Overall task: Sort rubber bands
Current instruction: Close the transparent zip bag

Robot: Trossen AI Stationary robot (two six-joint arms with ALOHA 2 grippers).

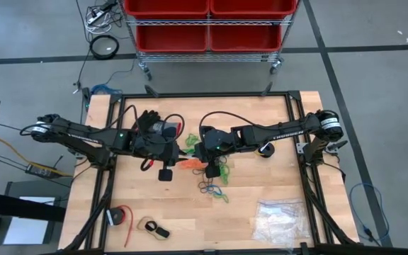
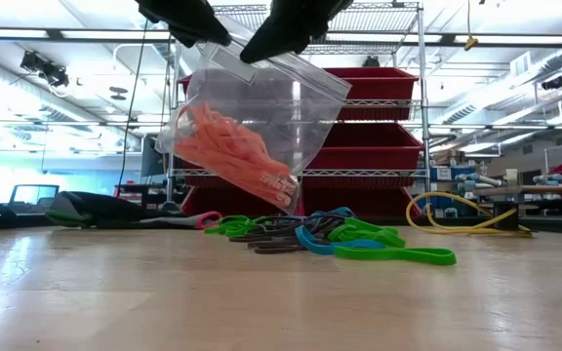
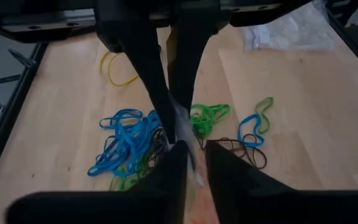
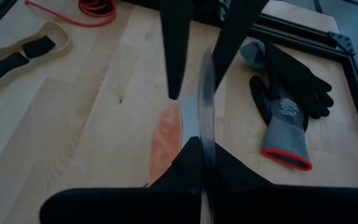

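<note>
Nearest thing: loose green rubber band (image 2: 395, 255), a thin flat elastic loop lying on the pale wooden bench (image 2: 115, 302) at the front edge of the pile.
Loose pile: green, blue and black rubber bands (image 1: 217, 180) lie tangled on the bench below and just beside both pincers; in the left wrist view the blue loops (image 3: 122, 140) lie to one side of the fingers and the green loops (image 3: 209, 116) to the other.
Clear bag: zip-top plastic bag (image 2: 252, 132) hangs tilted above the pile, clear of the bench, held up by its top edge between the two pincers.
Bagged bands: orange rubber bands (image 2: 232, 151) sit bunched in the lower part of the bag.
Left pincer (image 3: 194, 163): fingers nearly closed on one end of the bag's top edge.
Right pincer (image 4: 202, 152): fingers pressed together on the other end of the bag's top edge, just beside the left pincer.
Gloves: black and grey work gloves with red cuffs (image 4: 284, 87) lie flat on the bench, beyond the right pincer.
Other bags: empty clear plastic bags lie well apart from both pincers, near a bench corner.
Yellow cable: thin yellow loop (image 3: 118, 70) lies on the bench beyond the blue loops.
</note>
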